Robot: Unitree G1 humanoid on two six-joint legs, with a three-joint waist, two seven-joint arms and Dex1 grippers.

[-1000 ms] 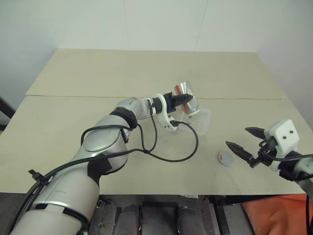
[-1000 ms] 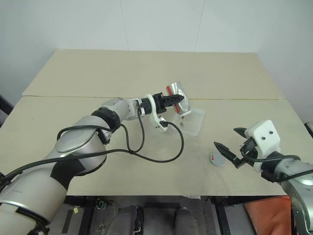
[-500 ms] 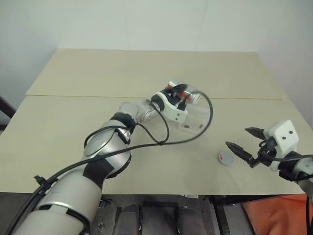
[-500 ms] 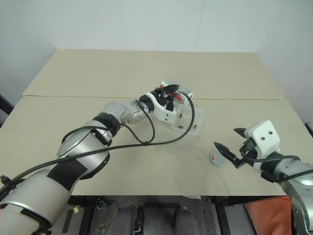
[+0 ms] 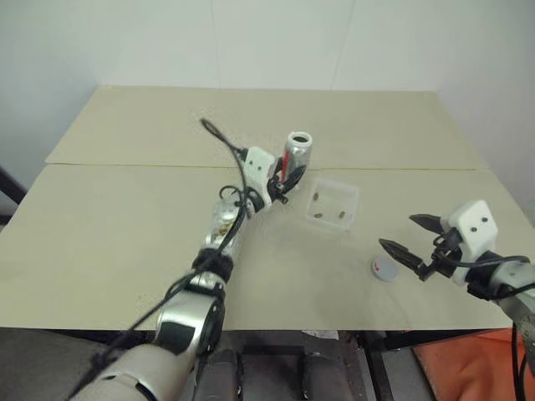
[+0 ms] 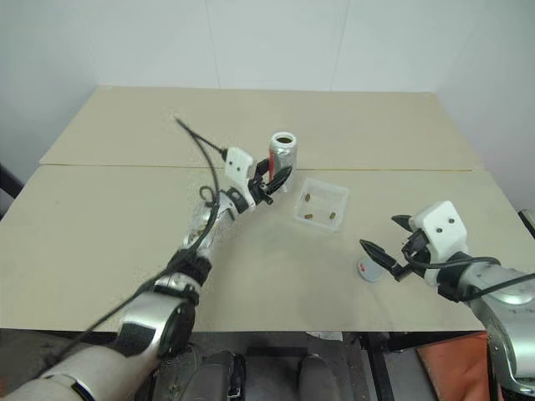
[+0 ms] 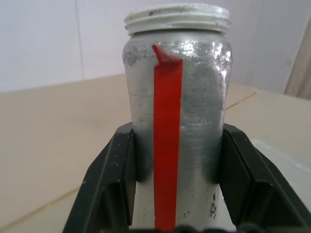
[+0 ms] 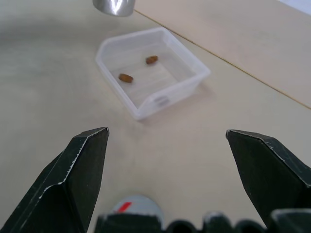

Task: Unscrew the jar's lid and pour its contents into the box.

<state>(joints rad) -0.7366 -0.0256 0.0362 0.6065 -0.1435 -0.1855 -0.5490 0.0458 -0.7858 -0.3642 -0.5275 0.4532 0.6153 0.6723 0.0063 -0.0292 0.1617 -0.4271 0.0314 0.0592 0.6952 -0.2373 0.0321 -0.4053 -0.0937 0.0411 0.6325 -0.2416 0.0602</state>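
Silvery-clear plastic with a red vertical stripe marks the jar (image 5: 297,153), held upright with its mouth open and uppermost, lifted above the beige bench (image 5: 125,225) just beside the box (image 5: 333,205) on the robot's left of it. The left claw (image 5: 282,182) is closed on the jar: in the left wrist view its two black fingers (image 7: 112,179) press against opposite sides of the jar's lower body, with the stripe facing the camera between them and the white threaded rim bare at the top. The box, a shallow square tray of clear plastic, rests on the bench between the two arms. The contents (image 8: 126,77) lie inside the box as small dark brown pieces on its floor; the right wrist view shows two, well apart from each other, and the head views show one or two more that are too small to count with certainty. The lid (image 5: 384,268), a round grey cap with a small red mark, lies flat on the bench, apart from the box and nearer the robot. The right claw (image 5: 402,238) hovers just beside the lid with its fingers (image 8: 82,174) spread wide and nothing between them; in the right wrist view the lid's edge shows low between the two fingers, and the box lies further off along the line in which they point.
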